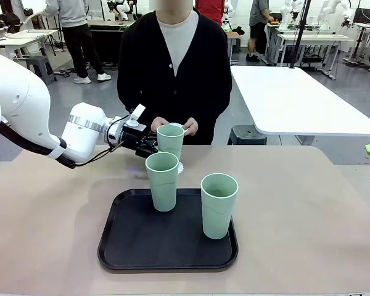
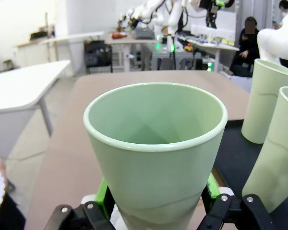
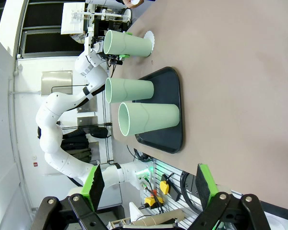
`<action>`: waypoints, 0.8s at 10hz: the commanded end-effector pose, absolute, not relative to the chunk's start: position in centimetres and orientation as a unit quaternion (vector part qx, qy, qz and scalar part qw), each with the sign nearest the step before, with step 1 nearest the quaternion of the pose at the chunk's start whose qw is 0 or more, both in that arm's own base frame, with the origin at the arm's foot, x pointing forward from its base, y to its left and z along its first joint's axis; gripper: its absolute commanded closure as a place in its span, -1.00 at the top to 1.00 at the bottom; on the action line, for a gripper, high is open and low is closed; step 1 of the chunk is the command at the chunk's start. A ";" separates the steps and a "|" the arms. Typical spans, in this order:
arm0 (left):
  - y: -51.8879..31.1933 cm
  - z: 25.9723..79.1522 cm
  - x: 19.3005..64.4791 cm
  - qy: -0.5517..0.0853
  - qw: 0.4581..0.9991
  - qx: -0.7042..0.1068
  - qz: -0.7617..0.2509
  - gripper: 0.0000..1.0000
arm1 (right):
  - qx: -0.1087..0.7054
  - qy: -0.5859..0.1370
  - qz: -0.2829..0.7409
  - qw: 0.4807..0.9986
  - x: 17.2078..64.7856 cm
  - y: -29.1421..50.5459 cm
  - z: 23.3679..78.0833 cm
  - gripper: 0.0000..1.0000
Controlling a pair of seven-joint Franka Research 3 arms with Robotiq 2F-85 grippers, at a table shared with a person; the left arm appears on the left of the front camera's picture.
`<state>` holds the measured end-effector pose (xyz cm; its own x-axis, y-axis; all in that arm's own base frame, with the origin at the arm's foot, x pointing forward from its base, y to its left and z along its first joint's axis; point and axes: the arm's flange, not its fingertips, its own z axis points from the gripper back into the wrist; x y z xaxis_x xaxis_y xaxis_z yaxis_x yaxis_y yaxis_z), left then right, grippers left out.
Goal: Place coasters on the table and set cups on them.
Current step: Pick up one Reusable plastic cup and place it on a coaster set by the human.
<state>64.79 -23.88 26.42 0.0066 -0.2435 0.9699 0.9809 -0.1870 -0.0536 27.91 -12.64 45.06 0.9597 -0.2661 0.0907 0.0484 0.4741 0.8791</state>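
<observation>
Left gripper (image 1: 155, 145) clamps a tall mint-green plastic cup (image 1: 170, 140) beyond two matching cups (image 1: 163, 180) on a black tray (image 1: 129, 246); right gripper (image 3: 149, 184) gapes empty.

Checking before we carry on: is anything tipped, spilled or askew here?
Nothing stands out. Two cups stand upright on the black tray, and the left gripper holds the third cup upright by a coaster.

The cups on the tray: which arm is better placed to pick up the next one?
Right, probably. Its jaws stand open and empty, while the left arm has its jaws shut on the far cup. The right-hand cup on the tray stands on that side.
</observation>
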 end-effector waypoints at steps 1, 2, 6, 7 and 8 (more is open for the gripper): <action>-23.8 26.8 65.4 -0.384 0.496 -0.494 -0.601 0.74 | 0.509 -0.108 -0.089 0.849 28.0 -12.6 45.0 1.00; -23.8 26.8 65.5 -0.388 0.488 -0.496 -0.604 0.74 | 0.509 -0.108 -0.089 0.849 28.0 -12.6 45.0 1.00; -23.7 26.5 65.9 -0.384 0.476 -0.498 -0.614 0.74 | 0.509 -0.108 -0.089 0.849 28.0 -12.6 45.0 1.00; -23.6 26.3 66.2 -0.384 0.471 -0.499 -0.618 0.74 | 0.509 -0.108 -0.089 0.849 28.0 -12.6 45.0 1.00; -23.5 26.1 66.4 -0.385 0.467 -0.500 -0.619 0.74 | 0.509 -0.108 -0.089 0.849 28.0 -12.6 45.0 1.00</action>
